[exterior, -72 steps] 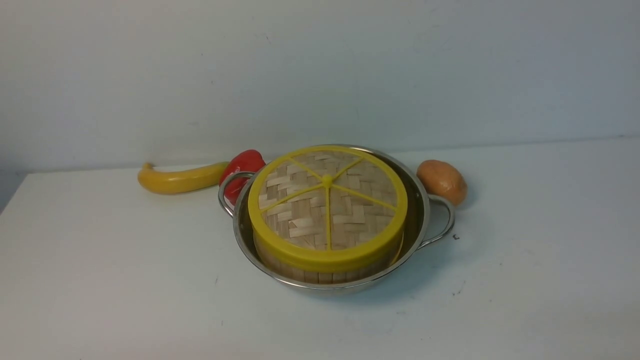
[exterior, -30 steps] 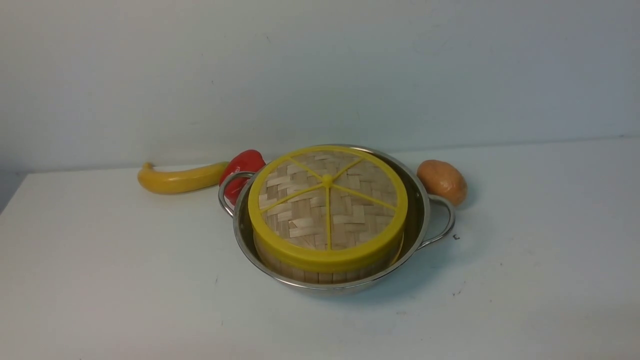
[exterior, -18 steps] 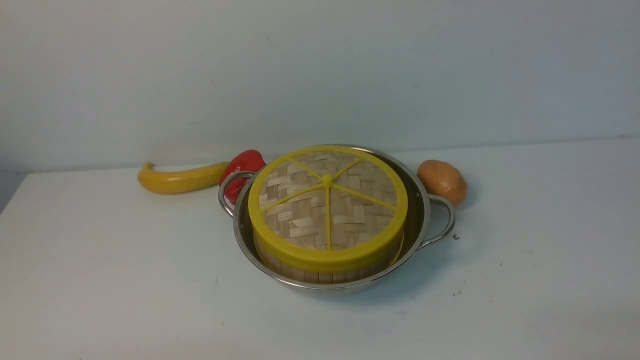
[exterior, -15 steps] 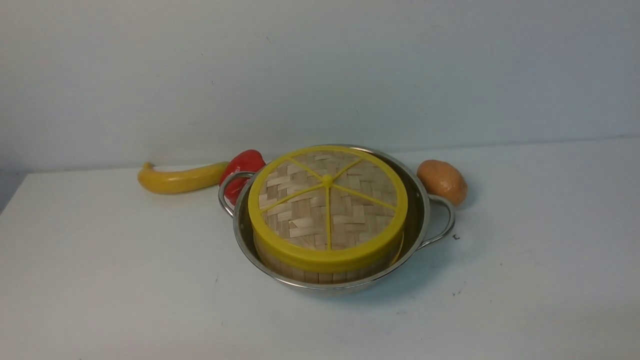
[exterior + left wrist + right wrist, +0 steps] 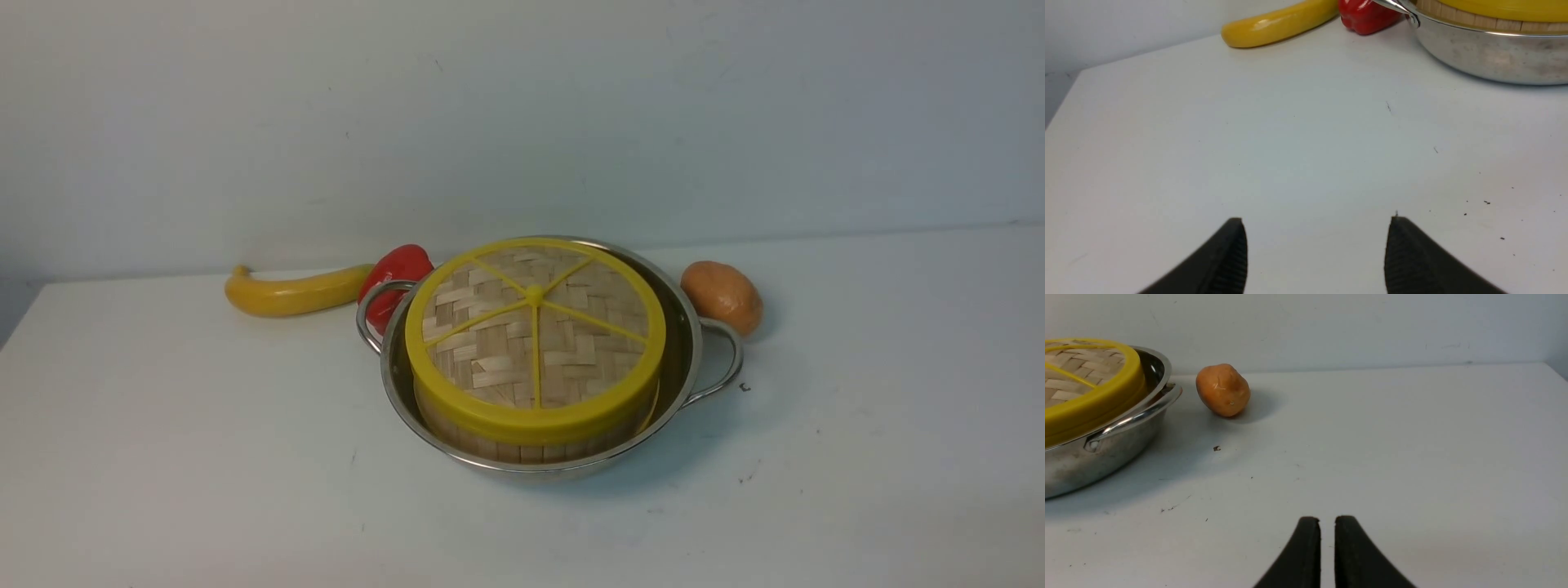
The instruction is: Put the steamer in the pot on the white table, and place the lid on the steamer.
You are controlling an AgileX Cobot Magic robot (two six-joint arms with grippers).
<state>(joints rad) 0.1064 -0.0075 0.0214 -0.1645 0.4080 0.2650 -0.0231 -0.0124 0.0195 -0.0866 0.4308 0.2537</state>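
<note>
Sitting inside the pot (image 5: 690,359) on the white table (image 5: 163,457), the steamer (image 5: 522,445) carries the lid (image 5: 535,339), so the task looks finished. The left gripper (image 5: 1316,245) is spread wide; the right gripper (image 5: 1327,539) is almost pressed together, both empty. No writing is readable.

Lid (image 5: 535,343) on steamer (image 5: 522,445) in pot (image 5: 686,327) (mid-table); banana (image 5: 294,291), pepper (image 5: 397,269) left-behind; potato (image 5: 722,296) right.
</note>
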